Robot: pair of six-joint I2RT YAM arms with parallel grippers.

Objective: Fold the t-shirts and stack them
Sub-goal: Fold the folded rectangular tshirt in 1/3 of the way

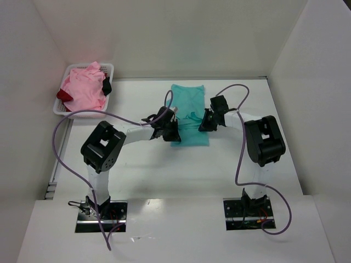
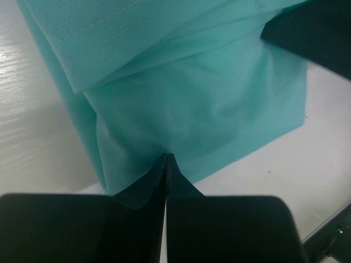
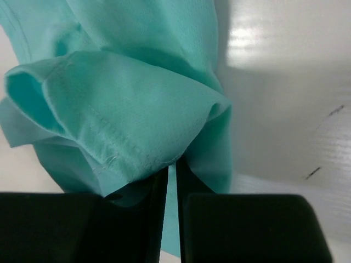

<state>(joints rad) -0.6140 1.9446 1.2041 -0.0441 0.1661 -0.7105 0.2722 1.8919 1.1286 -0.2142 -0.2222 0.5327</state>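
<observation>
The teal t-shirt (image 1: 189, 109) lies as a long folded strip on the table's middle. My left gripper (image 1: 171, 129) is shut on its left edge near the front; in the left wrist view the jaws (image 2: 166, 158) pinch the teal cloth (image 2: 181, 93). My right gripper (image 1: 207, 124) is shut on the right edge; the right wrist view shows its jaws (image 3: 171, 163) clamping a bunched hem of the teal shirt (image 3: 126, 104). The pink t-shirt (image 1: 83, 87) and the dark red t-shirt (image 1: 64, 95) lie crumpled in the basket.
The white lattice basket (image 1: 109, 68) stands at the back left corner with a dark item (image 1: 106, 86) at its right side. White walls enclose the table on three sides. Purple cables loop over both arms.
</observation>
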